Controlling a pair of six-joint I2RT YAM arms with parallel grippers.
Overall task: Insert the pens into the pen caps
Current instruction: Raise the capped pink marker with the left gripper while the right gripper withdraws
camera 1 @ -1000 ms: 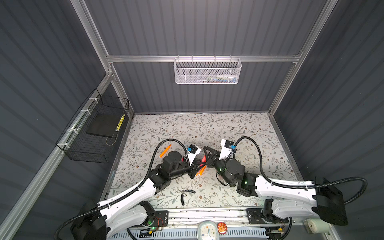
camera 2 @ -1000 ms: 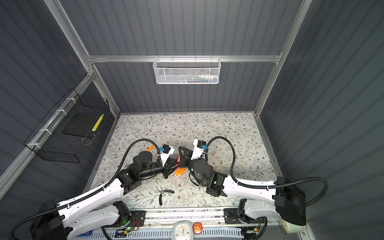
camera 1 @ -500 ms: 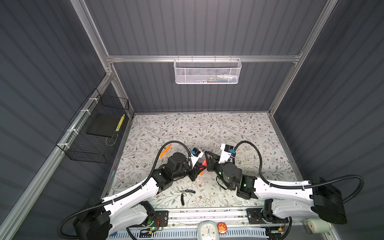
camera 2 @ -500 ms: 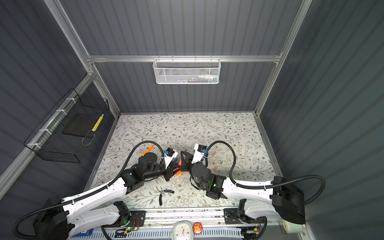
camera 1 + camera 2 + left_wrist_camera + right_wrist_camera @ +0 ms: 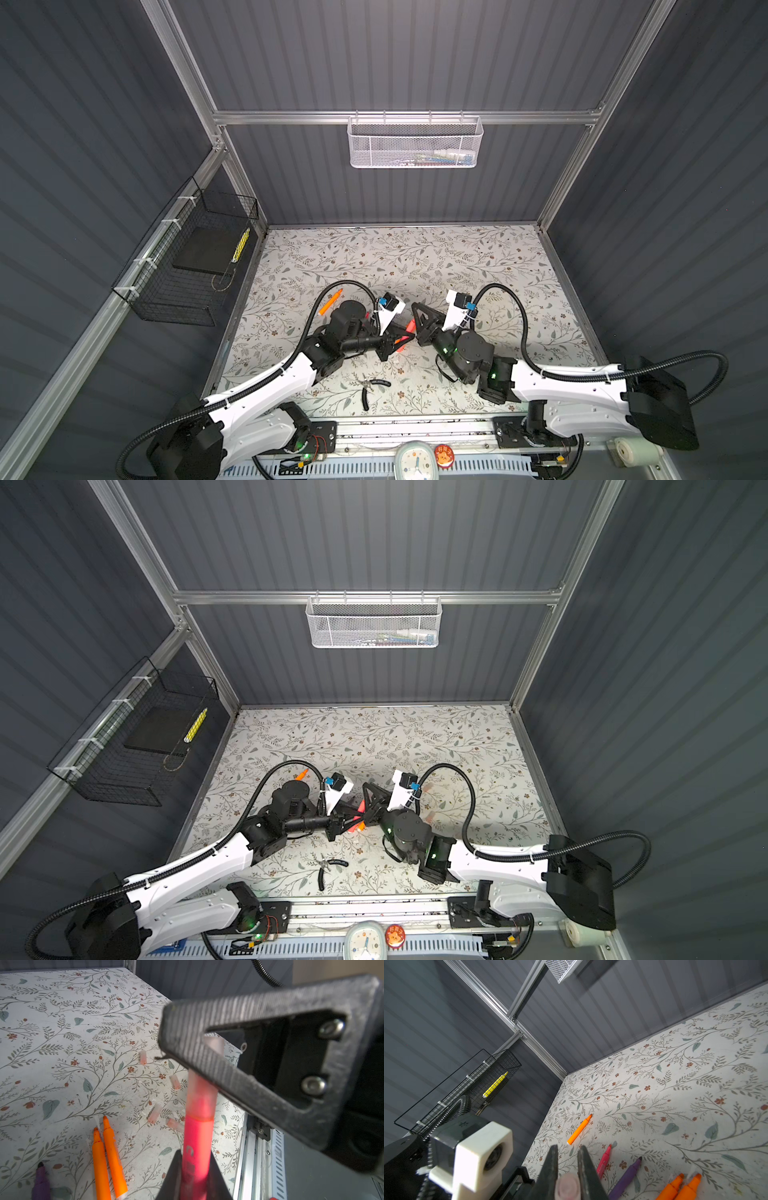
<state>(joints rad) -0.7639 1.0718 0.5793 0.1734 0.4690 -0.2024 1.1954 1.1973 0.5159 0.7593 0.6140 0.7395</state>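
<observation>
Only via L wrist cam: pink pen (image 5: 197, 1142) inside cap (image 5: 202, 1097).

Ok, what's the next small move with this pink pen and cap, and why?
Probably open the right gripper: in the left wrist view the cap looks seated over the tip of the pen, down to its barrel, and the left gripper holds that pen.

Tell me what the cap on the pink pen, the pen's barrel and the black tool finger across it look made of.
The pen cap looks like translucent frosted plastic: the pink shows hazily through it. The pink pen seems opaque smooth plastic, by its even colour. The right tool's fingers look matte black plastic, likely 3D-printed, going by fine layered ridges.
</observation>
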